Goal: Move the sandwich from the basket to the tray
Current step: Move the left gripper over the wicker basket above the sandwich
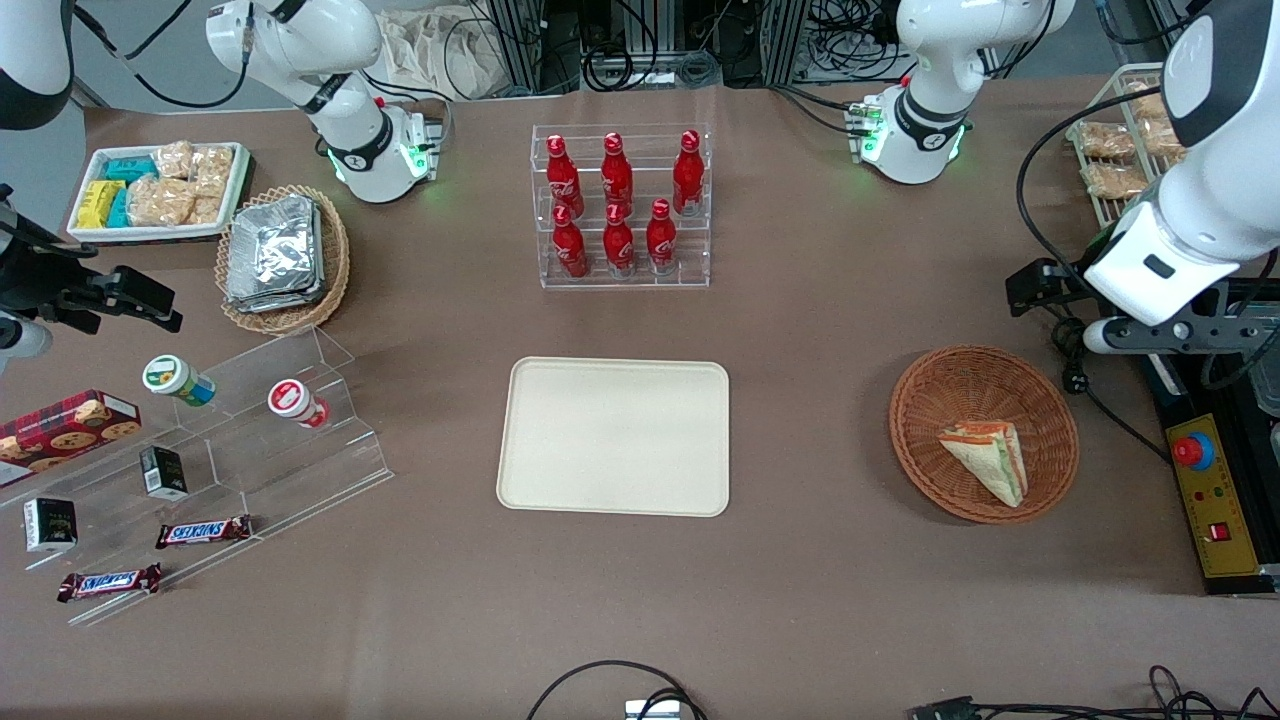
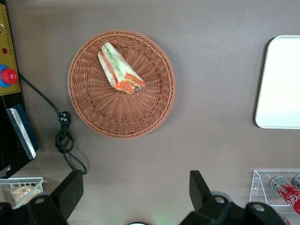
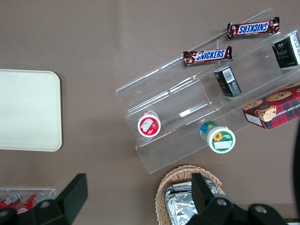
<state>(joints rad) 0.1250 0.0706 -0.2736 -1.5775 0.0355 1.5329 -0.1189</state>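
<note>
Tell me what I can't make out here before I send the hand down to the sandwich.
- Hand: open above the table beside the basket; front view shows only part of it under the arm.
- Sandwich: underside hidden against the weave.
- Tray: cut off by the left wrist view's edge.

the front view looks steeply down over the whole desk (image 1: 800, 620), while the left wrist view faces straight down from high above the basket (image 2: 122, 84), both sharing basket and tray (image 1: 615, 436) edge, the hand (image 2: 136, 194) wide apart
</note>
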